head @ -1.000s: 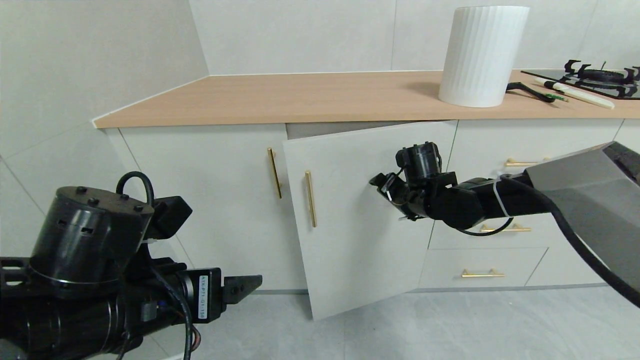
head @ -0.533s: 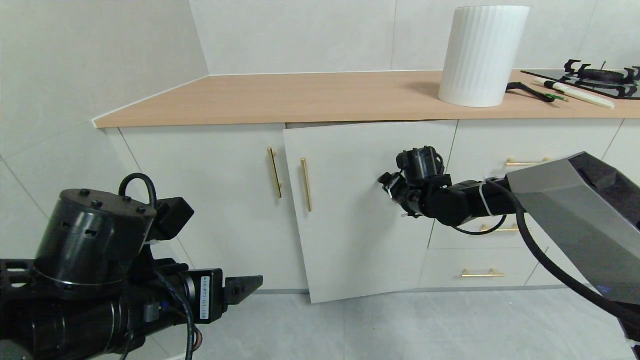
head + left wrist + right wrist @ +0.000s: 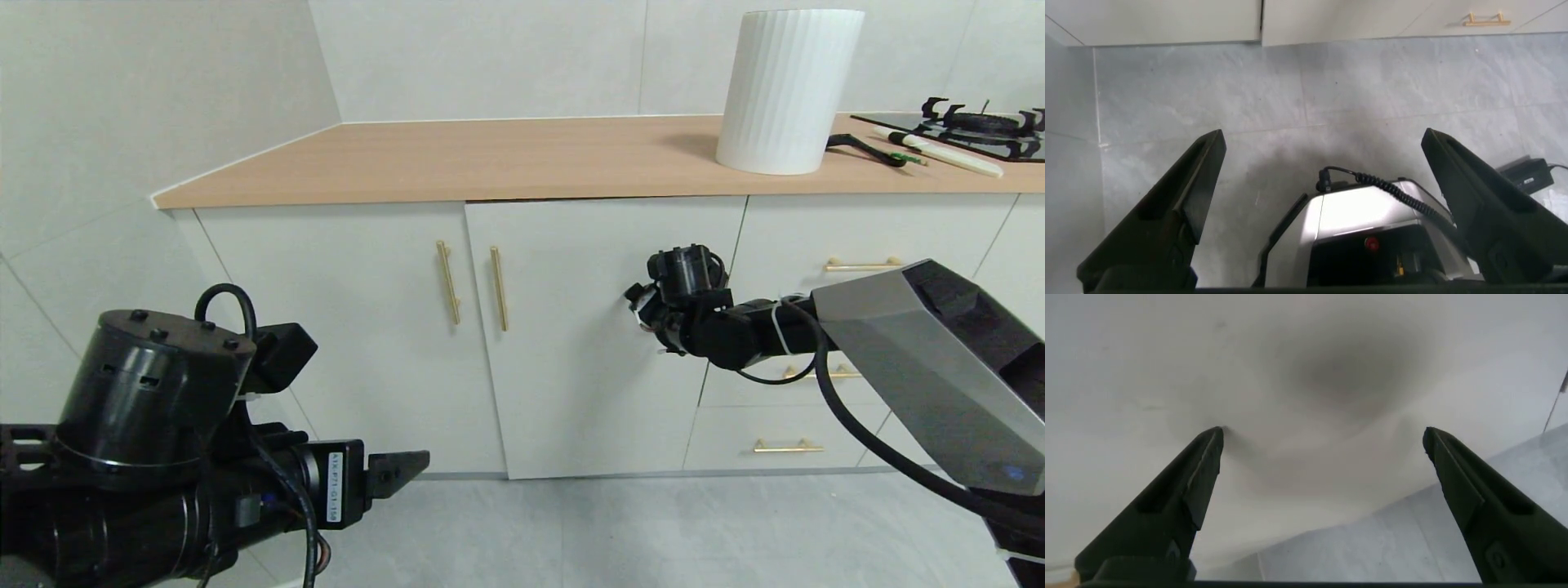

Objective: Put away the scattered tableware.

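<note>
The white cabinet door (image 3: 588,359) with a gold handle (image 3: 498,287) sits almost shut, slightly proud of the cabinet front, under the wooden counter (image 3: 490,159). My right gripper (image 3: 633,299) is against the door's right half; in the right wrist view it (image 3: 1323,437) is open, both fingertips at the door panel (image 3: 1315,367). My left gripper (image 3: 404,469) hangs low at the left, above the floor; in the left wrist view it (image 3: 1323,139) is open and holds nothing. On the counter stand a tall white ribbed container (image 3: 788,90), a black utensil (image 3: 865,149) and a white-handled utensil (image 3: 939,152).
A second cabinet door (image 3: 343,343) with its own gold handle (image 3: 446,282) is to the left. Drawers with gold handles (image 3: 857,265) are to the right. A black stove grate (image 3: 980,122) sits at the counter's far right. Grey tiled floor (image 3: 620,531) lies below.
The cabinet door has swung from ajar to almost shut, with my right gripper following it in toward the cabinet. The left arm has stayed in place.
</note>
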You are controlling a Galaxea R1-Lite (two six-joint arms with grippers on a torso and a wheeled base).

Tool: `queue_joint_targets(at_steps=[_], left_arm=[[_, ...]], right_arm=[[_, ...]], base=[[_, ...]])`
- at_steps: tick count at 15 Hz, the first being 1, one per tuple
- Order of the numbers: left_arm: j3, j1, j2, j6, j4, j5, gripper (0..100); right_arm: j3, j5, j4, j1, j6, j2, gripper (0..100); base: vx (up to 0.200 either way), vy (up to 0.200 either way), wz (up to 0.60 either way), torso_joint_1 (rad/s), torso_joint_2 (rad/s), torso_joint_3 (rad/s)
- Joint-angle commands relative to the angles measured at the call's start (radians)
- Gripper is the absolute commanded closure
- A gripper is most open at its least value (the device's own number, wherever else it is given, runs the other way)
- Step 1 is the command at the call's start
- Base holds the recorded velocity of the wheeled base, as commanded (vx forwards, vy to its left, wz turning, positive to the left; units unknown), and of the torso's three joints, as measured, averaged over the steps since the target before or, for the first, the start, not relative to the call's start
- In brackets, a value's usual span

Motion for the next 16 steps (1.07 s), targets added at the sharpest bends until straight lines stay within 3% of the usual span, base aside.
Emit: queue_joint_targets(at_steps=[1,11,13,15,16], left_arm=[[0.000,0.000,0.000,-0.001,0.000,0.000,0],[0.003,0.000,0.001,-0.002,-0.022,0.000,0],[0.003,0.000,0.001,-0.002,-0.022,0.000,0],[0.003,0.000,0.001,-0.002,-0.022,0.000,0],[0.003,0.000,0.000,-0.002,-0.022,0.000,0]], right_arm=[[-0.008,-0.001,-0.001,-0.003,0.000,0.016,0],[-0.024,-0.007,0.007,-0.018,-0.002,0.021,0],[0.127,0.047,0.005,0.020,-0.006,-0.080,0],[0.337,0.227,0.001,0.049,-0.055,-0.226,0],[0.372,0.254,-0.006,0.049,-0.074,-0.249,0]], base=[[0.000,0.000,0.00,0.000,0.00,0.000],[0.000,0.000,0.00,0.000,0.00,0.000],[0.000,0.000,0.00,0.000,0.00,0.000],[0.000,0.000,0.00,0.000,0.00,0.000],[0.000,0.000,0.00,0.000,0.00,0.000]])
